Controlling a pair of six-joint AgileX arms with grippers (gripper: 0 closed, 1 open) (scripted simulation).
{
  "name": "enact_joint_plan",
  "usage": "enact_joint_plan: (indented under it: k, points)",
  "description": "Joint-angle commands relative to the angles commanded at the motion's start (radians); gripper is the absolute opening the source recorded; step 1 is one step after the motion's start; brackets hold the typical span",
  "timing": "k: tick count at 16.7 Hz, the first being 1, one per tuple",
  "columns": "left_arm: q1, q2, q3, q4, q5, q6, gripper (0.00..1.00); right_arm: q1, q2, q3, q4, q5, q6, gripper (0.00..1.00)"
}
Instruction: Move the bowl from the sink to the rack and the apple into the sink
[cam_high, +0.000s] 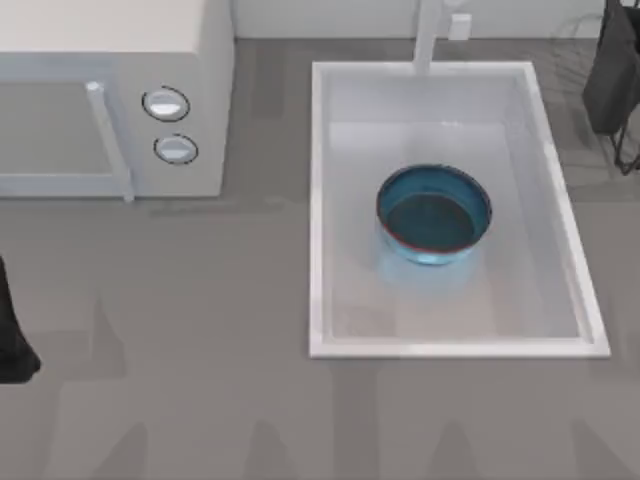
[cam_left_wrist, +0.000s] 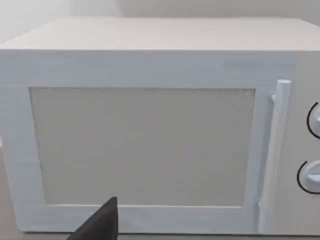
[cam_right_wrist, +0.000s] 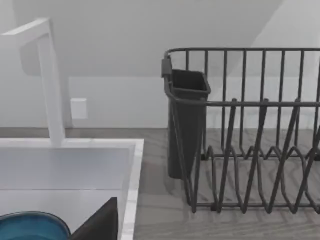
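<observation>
A glossy blue bowl (cam_high: 433, 215) with a dark inside stands upright in the middle of the white sink (cam_high: 320, 200); its rim also shows in the right wrist view (cam_right_wrist: 30, 225). The grey wire rack (cam_right_wrist: 250, 150) with a dark cutlery holder (cam_right_wrist: 186, 125) stands just right of the sink, at the table's far right corner (cam_high: 610, 80). The apple is out of view. My left arm (cam_high: 12, 340) sits at the table's left edge, and a dark part of its gripper (cam_left_wrist: 100, 225) faces the microwave door. A dark part of my right gripper (cam_right_wrist: 100, 222) hangs over the sink's right rim, near the bowl.
A white microwave (cam_high: 110, 100) with two knobs (cam_high: 166, 104) and a bar handle (cam_left_wrist: 277, 150) fills the back left. A white faucet post (cam_high: 428, 35) rises at the sink's back rim. Bare grey table (cam_high: 200, 330) lies left of and in front of the sink.
</observation>
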Motion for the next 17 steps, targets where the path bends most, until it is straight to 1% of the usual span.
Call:
enact_joint_plan:
  k: [4,7,9,12,17]
  points:
    - [0.0,0.0,0.0,0.0,0.0,0.0,1.0,0.006,0.018,0.028,-0.004,-0.001,0.007,1.0]
    - [0.0,0.0,0.0,0.0,0.0,0.0,1.0,0.027,0.099,0.148,-0.027,0.0,0.035,1.0]
    - [0.0,0.0,0.0,0.0,0.0,0.0,1.0,0.047,0.19,0.275,-0.056,0.003,0.061,1.0]
    - [0.0,0.0,0.0,0.0,0.0,0.0,1.0,0.087,0.382,0.518,-0.128,0.012,0.107,1.0]
    - [0.0,0.0,0.0,0.0,0.0,0.0,1.0,0.171,0.826,0.993,-0.319,0.033,0.192,1.0]
